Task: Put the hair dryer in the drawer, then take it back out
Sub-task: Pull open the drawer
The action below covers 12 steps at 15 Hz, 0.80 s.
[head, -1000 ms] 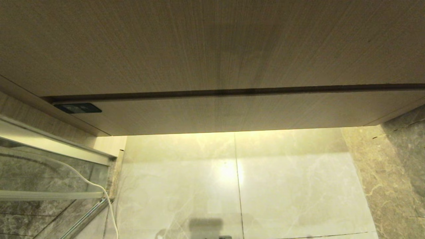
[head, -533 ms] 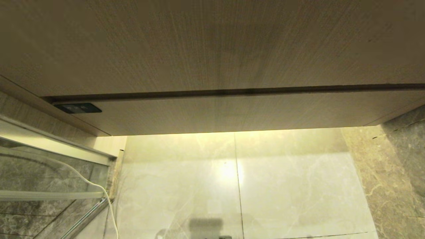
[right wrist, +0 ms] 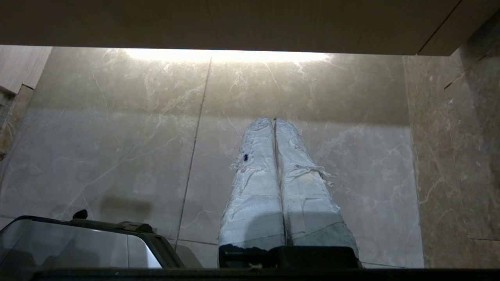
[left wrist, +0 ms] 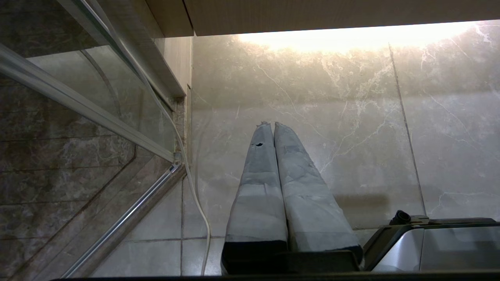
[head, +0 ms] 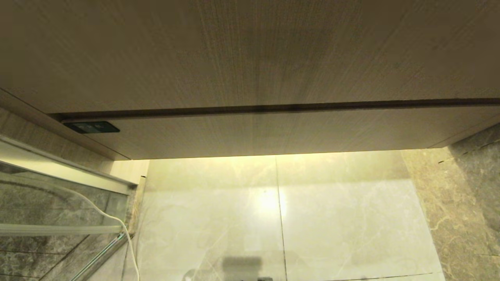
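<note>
Head view: two closed wood-grain fronts are seen from above, the shallow lower one (head: pixel 273 132) presumably the drawer, above a pale marble floor (head: pixel 332 218); neither arm nor the hair dryer is shown, so the task is judged not yet begun. Left wrist view: the left gripper (left wrist: pixel 272 124) is shown empty, fingers pressed together, parked over the floor, beside a glass shower screen (left wrist: pixel 78 117) and a white cord (left wrist: pixel 195 203) lying nearby. Right wrist view: the right gripper (right wrist: pixel 273 120) is likewise shown empty, fingers together, and a darker marble wall (right wrist: pixel 457 156) absent from the left wrist view is revealed; the hair dryer appears in no view.

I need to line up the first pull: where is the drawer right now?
In the head view the drawer is shut, its narrow front spanning the cabinet's bottom edge, below the taller front and above the lit floor tiles.
</note>
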Available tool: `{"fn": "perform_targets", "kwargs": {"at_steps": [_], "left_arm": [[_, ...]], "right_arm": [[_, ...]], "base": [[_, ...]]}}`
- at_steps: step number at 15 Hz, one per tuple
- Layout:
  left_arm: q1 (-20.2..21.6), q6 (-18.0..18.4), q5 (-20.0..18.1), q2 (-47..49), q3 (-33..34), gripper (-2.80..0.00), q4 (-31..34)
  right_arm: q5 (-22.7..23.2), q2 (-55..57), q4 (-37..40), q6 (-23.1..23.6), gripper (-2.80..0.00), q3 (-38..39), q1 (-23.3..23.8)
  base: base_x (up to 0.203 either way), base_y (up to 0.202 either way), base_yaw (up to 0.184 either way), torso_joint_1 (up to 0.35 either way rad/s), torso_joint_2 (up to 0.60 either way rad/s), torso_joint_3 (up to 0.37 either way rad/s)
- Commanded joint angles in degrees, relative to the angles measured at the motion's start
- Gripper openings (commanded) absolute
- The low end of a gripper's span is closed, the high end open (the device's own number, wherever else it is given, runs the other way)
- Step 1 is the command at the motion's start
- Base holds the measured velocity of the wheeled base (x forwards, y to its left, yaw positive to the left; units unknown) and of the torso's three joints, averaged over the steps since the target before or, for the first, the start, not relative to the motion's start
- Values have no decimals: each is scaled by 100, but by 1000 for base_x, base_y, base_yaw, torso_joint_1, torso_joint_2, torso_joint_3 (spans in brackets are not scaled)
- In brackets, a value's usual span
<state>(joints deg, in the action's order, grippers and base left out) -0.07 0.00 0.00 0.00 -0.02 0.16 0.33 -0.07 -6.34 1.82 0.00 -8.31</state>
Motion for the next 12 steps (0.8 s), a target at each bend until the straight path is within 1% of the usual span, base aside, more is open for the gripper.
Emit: {"fn": "perform_targets", "kwargs": {"at_steps": [1, 12], "left_arm": [[-1, 0, 0, 0, 2, -280, 2], [-1, 0, 0, 0, 11, -280, 11]], "right_arm": [[2, -222, -8, 3, -280, 229, -4], [2, -222, -8, 3, -280, 229, -4]], "base": [[0, 0, 0, 0, 0, 0], [0, 0, 0, 0, 0, 0]]}}
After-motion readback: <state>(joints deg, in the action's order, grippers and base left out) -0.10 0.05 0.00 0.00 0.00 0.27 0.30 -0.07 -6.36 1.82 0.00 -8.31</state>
